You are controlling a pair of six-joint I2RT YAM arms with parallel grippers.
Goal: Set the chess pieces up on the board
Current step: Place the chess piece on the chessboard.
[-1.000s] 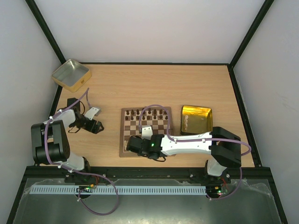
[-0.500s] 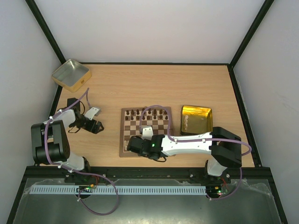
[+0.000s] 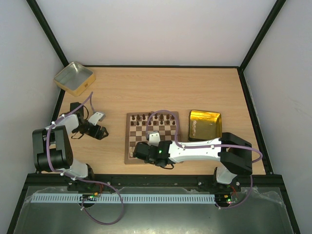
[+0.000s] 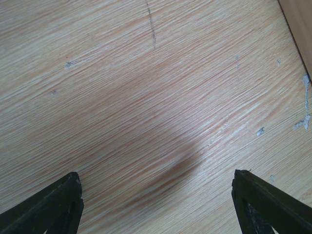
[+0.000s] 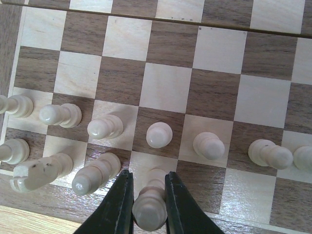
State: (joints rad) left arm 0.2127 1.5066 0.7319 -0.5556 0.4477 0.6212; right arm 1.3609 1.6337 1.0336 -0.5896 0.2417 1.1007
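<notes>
**Light wood table, walled bay, chessboard at centre: right pincer on a back-rank piece**

Pale wood table, white walls round it.

Right gripper: jaws pressed in on a cream white piece, one finger on each flank, at the board's near edge. Left gripper: jaws spread wide over bare table, holding nothing, well left of the board.

Outward from the held piece: more white chess pieces stand beside it on the near rank, and a line of pawns runs one rank further in. Beyond is open checks. Dark chessmen fill the far ranks.

Handling, as a judgement:
- light, stiff turned wood
- smooth round sides, likely to slip or twist in a pinch
- tall on a small base, tips easily
- best taken at the waist below the head, straight from above
- neighbours stand close, so little room for the fingers

Hard to make out:
- held piece's base shows beyond its head, but seated or lifted cannot be told
- its type unclear
- the arm hides the near ranks from above
- contents of the gold tin too small to tell
- second tin sits far left
</notes>
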